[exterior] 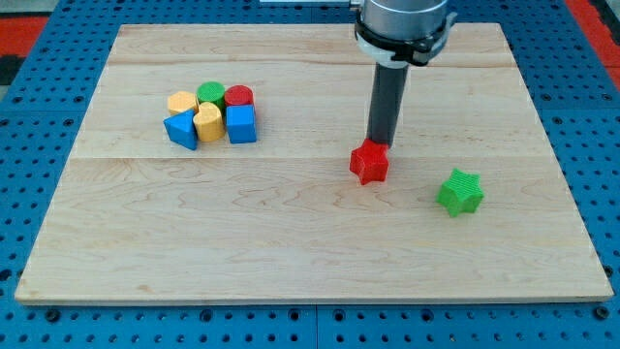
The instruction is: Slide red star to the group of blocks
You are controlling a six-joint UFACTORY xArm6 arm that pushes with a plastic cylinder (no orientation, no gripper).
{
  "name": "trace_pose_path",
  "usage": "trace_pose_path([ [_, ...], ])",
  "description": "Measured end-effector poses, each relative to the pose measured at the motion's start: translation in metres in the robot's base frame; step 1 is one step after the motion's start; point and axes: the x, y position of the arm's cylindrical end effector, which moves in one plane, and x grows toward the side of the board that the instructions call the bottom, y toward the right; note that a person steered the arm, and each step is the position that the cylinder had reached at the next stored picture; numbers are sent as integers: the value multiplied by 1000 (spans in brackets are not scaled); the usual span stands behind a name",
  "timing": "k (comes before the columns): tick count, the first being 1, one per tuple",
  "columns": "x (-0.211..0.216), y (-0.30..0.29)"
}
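The red star (369, 163) lies on the wooden board (310, 242), right of the middle. My tip (379, 143) stands at the star's top right edge, touching or almost touching it. The group of blocks sits at the view's upper left: an orange block (181, 102), a green round block (210, 94), a red round block (239, 96), a blue triangular block (181, 130), a yellow heart (207, 122) and a blue cube (241, 124), all packed together.
A green star (460, 192) lies alone to the right of the red star, lower down. The board sits on a blue perforated surface (39, 116). The arm's body (402, 24) hangs over the board's top edge.
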Motion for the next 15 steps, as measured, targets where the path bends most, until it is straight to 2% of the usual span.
trace_pose_path([
  [1, 15, 10],
  [3, 77, 7],
  [4, 89, -23],
  [5, 70, -50],
  [7, 11, -36],
  [8, 12, -55],
  [10, 46, -63],
  [11, 48, -87],
  [13, 26, -125],
  [15, 20, -139],
])
